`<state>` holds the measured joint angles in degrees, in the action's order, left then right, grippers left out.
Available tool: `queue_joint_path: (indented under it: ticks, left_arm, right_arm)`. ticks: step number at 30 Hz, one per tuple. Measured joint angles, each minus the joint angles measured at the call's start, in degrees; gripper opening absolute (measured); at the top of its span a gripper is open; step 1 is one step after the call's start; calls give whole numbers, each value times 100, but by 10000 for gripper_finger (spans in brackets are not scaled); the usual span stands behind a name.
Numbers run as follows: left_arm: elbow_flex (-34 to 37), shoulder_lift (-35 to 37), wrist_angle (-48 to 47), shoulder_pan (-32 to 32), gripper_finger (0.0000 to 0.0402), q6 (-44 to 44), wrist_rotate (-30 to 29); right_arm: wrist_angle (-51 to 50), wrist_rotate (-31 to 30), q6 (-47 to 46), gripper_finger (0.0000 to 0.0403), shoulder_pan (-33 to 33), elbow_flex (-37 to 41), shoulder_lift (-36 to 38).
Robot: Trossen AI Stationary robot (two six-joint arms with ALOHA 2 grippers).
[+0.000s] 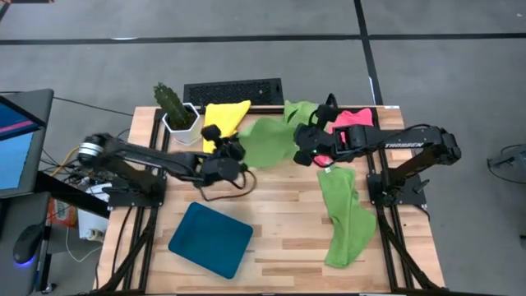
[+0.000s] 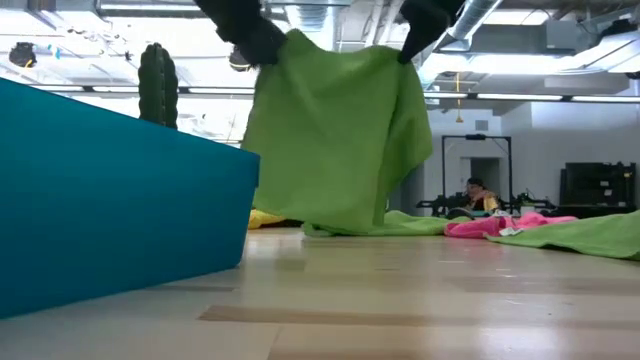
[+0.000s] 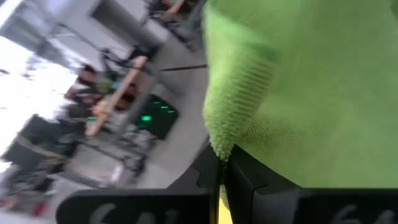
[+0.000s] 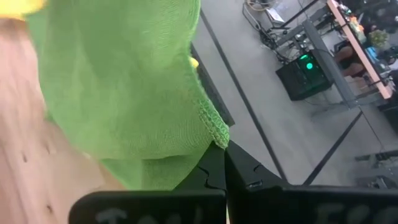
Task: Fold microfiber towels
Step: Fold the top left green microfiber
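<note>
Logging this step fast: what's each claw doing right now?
Left claw: closed on a corner of the lime green towel, lifted off the table.
Right claw: closed on the same towel's other corner.

Right hand (image 4: 221,163) pinched shut on stitched corner of green towel (image 4: 118,81), hanging over wooden table (image 4: 25,186).

Bright ceiling strip lights (image 2: 560,97) flood the room evenly, shadows stay soft on the pale wooden tabletop (image 1: 288,222), and the left wrist view smears with blur.

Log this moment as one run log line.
left gripper: shut on green towel | right gripper: shut on same towel | towel: lifted
</note>
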<state>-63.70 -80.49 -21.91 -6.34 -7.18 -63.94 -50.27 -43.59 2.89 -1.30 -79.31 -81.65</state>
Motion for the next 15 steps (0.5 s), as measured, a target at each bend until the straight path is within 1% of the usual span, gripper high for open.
queue_joint_path:
  ticks: [4,8,10,12,15]
  left_arm:
    - [0,579,-430,220,0,-11,554]
    - [-2,930,-437,505,0,-214,1174]
    - [-2,1017,-411,668,0,-463,1424]
    - [-2,1021,-242,883,0,-874,1507]
    - [-2,1016,156,1288,0,-1575,1815]
  right_arm:
    - [-46,0,-94,8,-138,-2,0]
    - [-61,1,-100,9,-150,-2,1]
    - [-65,-5,-95,9,-101,0,2]
    - [-51,-120,-45,9,-9,-1,2]
    - [27,-628,83,9,217,0,0]
